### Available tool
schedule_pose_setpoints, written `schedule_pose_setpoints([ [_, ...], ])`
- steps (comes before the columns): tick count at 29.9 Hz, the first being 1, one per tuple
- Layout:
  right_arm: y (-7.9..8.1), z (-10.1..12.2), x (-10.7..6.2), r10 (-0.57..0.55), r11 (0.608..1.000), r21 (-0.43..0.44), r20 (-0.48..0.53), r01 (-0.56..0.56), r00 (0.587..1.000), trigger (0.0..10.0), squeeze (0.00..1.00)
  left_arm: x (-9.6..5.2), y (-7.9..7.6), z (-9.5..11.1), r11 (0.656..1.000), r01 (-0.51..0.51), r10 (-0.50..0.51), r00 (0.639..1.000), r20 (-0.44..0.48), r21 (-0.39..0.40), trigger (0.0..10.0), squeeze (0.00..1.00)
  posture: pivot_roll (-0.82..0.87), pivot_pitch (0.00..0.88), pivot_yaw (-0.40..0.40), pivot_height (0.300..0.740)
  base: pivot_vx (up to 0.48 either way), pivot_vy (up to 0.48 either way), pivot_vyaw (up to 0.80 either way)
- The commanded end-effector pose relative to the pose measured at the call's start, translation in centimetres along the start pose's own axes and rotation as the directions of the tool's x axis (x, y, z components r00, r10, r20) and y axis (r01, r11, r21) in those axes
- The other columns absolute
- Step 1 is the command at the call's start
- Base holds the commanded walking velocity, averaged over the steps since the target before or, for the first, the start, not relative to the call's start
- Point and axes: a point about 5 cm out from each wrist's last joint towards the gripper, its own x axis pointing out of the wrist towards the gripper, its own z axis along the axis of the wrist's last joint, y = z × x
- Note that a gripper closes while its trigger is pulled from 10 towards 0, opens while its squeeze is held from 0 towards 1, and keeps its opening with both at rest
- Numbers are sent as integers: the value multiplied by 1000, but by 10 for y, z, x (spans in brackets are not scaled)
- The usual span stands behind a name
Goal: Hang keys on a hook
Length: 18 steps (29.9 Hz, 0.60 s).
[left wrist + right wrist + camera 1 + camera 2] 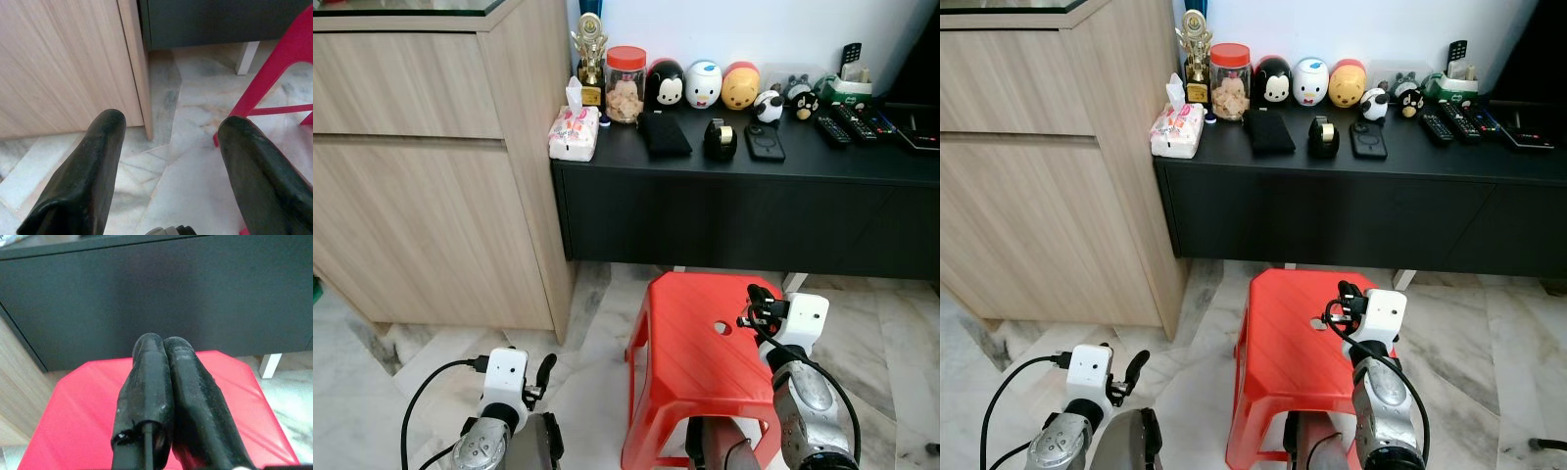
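looking down from the head, the right gripper hovers over a red stool; the left gripper hangs low near the marble floor. a black bench carries toys and remotes. left wrist: fingers spread wide above the floor. right wrist: fingers pressed together; keys cannot be made out.

Glossy red plastic stool, matt wood-grain cabinet, marble floor
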Motion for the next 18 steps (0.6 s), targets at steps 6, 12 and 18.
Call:
schedule_pose_setpoints([
  [6,3,3,2,1,1000,2,-8,-1,1000,10000,0,3,1,1,1000,-2,2,1000,19,10,10000,0,-2,0,-59,632,0,0,0],
  [12,2,3,0,3,1000,-1,-18,-3,1000,10000,0,3,0,-1,1000,3,-3,1000,24,8,10000,0,-4,0,-61,677,0,0,0],
  [18,1,2,-1,0,1000,-2,-28,0,1000,10000,0,3,-3,-2,1000,20,-20,999,32,4,10000,0,-5,0,-64,717,-151,0,0],
])
